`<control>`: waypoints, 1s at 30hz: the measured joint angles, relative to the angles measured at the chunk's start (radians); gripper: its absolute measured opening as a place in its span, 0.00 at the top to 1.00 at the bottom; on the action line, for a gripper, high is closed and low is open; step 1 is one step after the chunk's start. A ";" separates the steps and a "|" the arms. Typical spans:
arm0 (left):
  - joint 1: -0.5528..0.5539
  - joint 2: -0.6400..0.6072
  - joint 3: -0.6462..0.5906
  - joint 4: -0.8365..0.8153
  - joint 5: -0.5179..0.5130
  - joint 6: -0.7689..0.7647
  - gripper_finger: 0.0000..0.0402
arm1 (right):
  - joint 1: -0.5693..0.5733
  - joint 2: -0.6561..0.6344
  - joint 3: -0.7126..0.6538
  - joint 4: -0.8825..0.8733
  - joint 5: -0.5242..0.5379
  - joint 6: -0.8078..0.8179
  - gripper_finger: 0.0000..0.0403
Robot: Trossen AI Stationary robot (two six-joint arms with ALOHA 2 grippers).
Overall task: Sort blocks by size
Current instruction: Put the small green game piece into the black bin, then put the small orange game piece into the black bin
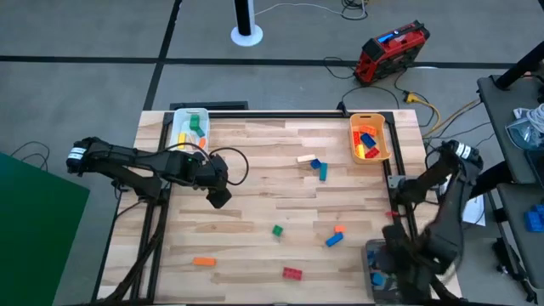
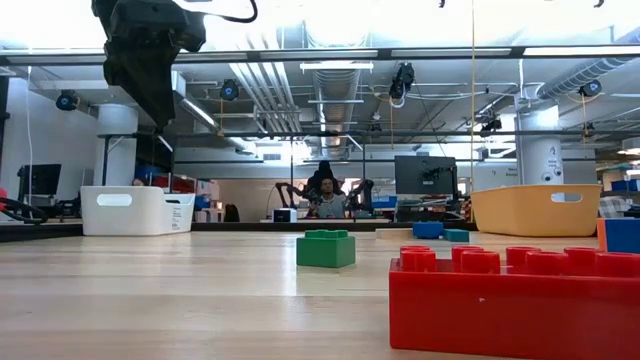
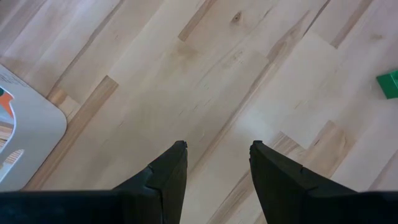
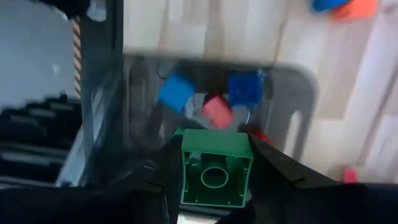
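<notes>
Partly sorted: blocks lie in the white bin (image 1: 180, 127), orange bin (image 1: 380, 123) and grey bin (image 4: 298, 93). Right hand (image 4: 214, 171) grips a green block (image 4: 214, 168) above the grey bin; left hand (image 3: 217, 168) empty, narrow. Several blocks left on the table (image 1: 255, 170), including a red block (image 1: 292, 273).

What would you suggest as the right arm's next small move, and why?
Probably open the right pincer and let go. It is shut on a small green block directly above the grey bin, which already holds small blue and red blocks. The left pincer hangs open over bare table and need not move.
</notes>
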 joint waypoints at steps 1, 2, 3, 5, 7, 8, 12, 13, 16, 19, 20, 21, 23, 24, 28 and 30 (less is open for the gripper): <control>0.000 0.000 0.000 0.000 0.000 0.000 0.62 | 0.035 0.010 -0.003 0.004 0.006 0.020 0.67; 0.000 0.000 0.000 0.000 0.000 0.000 0.62 | 0.064 0.019 -0.006 0.009 0.010 0.043 0.67; 0.000 0.000 0.000 0.000 0.000 0.000 0.62 | 0.087 0.028 -0.008 0.016 0.010 0.064 0.66; 0.000 0.000 0.000 0.001 0.000 0.000 0.62 | 0.125 0.047 -0.015 0.043 0.011 0.105 0.66; 0.000 0.000 0.000 0.001 0.000 0.000 0.62 | 0.152 0.070 -0.025 0.103 0.013 0.132 0.66; 0.000 0.000 0.000 0.002 0.000 0.000 0.62 | 0.163 0.083 -0.027 0.126 0.012 0.143 0.66; 0.000 0.000 0.000 0.002 0.000 0.000 0.62 | 0.183 0.147 -0.025 0.183 0.010 0.173 0.64; 0.000 0.000 0.000 0.002 0.000 0.000 0.62 | 0.183 0.161 -0.023 0.189 0.010 0.174 0.63; 0.000 0.000 0.000 0.002 0.000 0.000 0.62 | 0.182 0.197 -0.007 0.193 0.010 0.167 0.57; 0.000 0.000 0.000 0.002 0.000 0.000 0.62 | 0.182 0.219 0.002 0.190 0.009 0.168 0.52; 0.000 0.000 0.000 0.002 0.000 0.000 0.62 | 0.182 0.223 0.005 0.190 0.008 0.168 0.50; 0.000 0.000 0.000 0.002 0.000 0.000 0.62 | 0.182 0.223 0.007 0.190 0.008 0.169 0.49; 0.000 0.000 0.000 0.002 0.000 0.000 0.62 | 0.181 0.217 0.008 0.190 0.008 0.174 0.46; 0.000 0.000 0.000 0.002 0.000 0.000 0.62 | 0.178 0.209 0.008 0.187 0.008 0.174 0.45; 0.000 0.000 0.000 0.003 0.000 0.001 0.62 | 0.143 0.162 0.013 0.116 0.008 0.174 0.42; 0.000 0.000 0.000 0.007 0.000 0.001 0.62 | 0.103 0.138 0.023 0.056 0.012 0.166 0.41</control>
